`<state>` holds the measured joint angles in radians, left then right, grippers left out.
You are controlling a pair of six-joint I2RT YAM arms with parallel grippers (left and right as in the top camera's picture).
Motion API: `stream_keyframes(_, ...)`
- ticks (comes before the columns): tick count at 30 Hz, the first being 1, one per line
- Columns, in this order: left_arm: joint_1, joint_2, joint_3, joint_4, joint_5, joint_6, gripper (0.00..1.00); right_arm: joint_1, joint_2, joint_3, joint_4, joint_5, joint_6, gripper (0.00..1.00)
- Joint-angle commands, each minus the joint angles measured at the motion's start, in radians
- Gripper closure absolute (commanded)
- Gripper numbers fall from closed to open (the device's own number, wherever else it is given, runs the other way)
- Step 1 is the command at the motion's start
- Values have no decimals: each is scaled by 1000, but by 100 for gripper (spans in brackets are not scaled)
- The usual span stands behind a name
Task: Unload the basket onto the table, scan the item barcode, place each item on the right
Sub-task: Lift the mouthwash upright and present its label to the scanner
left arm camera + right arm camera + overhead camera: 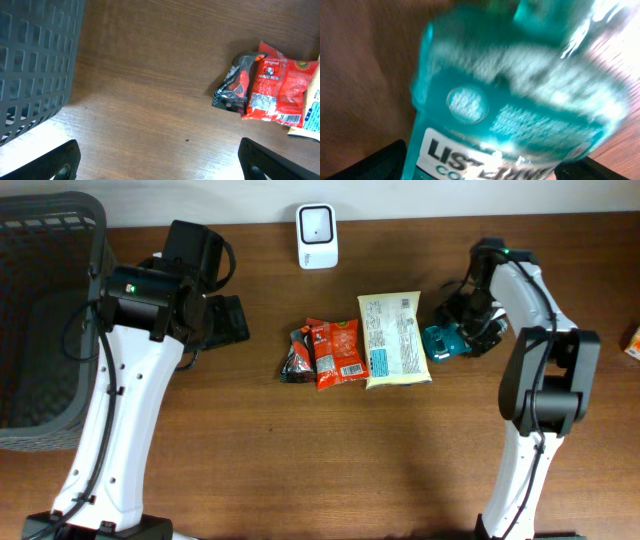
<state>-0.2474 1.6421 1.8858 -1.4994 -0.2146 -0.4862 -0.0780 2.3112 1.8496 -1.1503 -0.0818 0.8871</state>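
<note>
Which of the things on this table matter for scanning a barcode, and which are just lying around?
For the job:
- white scanner
- teal mouthwash bottle, right of the packets, probably the item being scanned

Lying about for now:
- black packet
- red packet
- pale yellow packet
- grey basket, perhaps for scanned goods

dark brown wooden table [250, 450] set against a pale wall [200, 200].

Overhead straight down on brown wooden tabletop [300, 470]; left wrist high, sharing red snack packet [277, 90]; right wrist close against teal plastic bottle [510, 100].
</note>
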Motion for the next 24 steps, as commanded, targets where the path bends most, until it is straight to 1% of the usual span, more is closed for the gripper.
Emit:
stream_keyframes(1,3,-4,3,2,-11,16,1,32,19,-36,-5,-4,161,11)
stream_keyframes(2,3,-4,3,2,-11,16,1,33,19,-42,-2,14,184,12)
stream_keyframes(3,3,-4,3,2,-11,16,1,32,19,-43,1,46,193,15)
stream_keyframes(5,3,-4,3,2,-11,16,1,32,19,-43,11,156,192,16)
stream_keyframes(6,3,-4,3,2,-11,16,1,32,19,-43,13,182,186,21)
stream_keyframes(7,3,-4,3,2,-11,16,1,32,19,-43,22,194,148,22)
stream_keyframes(8,3,-4,3,2,-11,16,1,32,19,-43,29,194,119,23)
stream_keyframes(10,3,-4,3,2,-11,16,1,32,19,-43,32,190,112,24)
stream_keyframes(14,3,-4,3,2,-11,16,1,32,19,-44,31,161,113,35)
stream_keyframes(17,6,-4,3,2,-11,16,1,32,19,-44,31,162,112,37)
stream_keyframes(18,5,-4,3,2,-11,16,1,32,19,-44,31,162,112,34)
stream_keyframes(19,5,-4,3,2,-11,16,1,32,19,-44,30,161,112,24)
stream_keyframes(20,1,-4,3,2,-10,16,1,32,19,-44,23,161,112,22)
stream_keyframes(21,-5,-4,3,2,-11,16,1,32,19,-44,8,134,111,23)
stream_keyframes(22,-4,-4,3,2,-11,16,1,32,19,-44,6,127,89,28)
stream_keyframes(24,-4,-4,3,2,-11,16,1,33,19,-43,21,131,-21,37)
